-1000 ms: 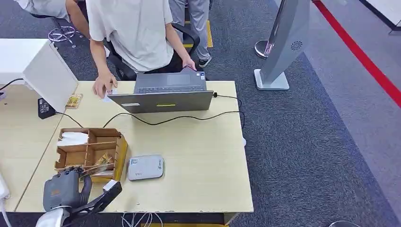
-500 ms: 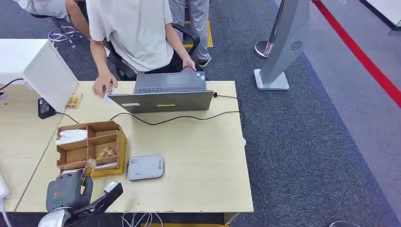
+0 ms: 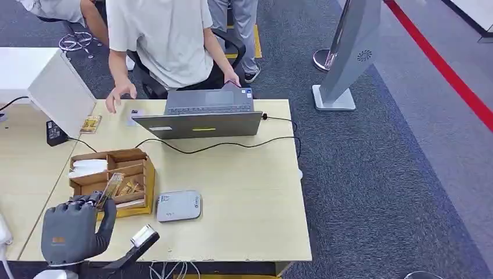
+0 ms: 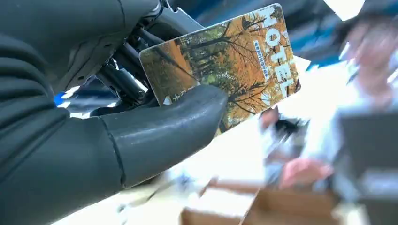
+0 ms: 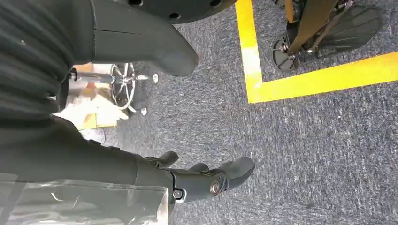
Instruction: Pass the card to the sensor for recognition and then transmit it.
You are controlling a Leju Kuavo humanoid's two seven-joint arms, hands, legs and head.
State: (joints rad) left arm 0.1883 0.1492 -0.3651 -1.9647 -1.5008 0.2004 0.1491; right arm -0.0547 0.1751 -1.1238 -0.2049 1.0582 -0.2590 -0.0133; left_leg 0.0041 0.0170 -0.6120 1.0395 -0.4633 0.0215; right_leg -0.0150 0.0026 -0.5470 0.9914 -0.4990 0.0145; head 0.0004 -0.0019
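The left hand pinches a hotel key card above the worktop's near corner; carrying it flat over the grey card reader should aid recognition. Right hand hangs empty.

A bench carries a compartmented box toward its left side, with a sensor just right of the box. Behind them a cable crosses the bench, and a laptop sits at the far edge. A person sits behind the laptop. The left robot hand holds a card at the box's near edge.
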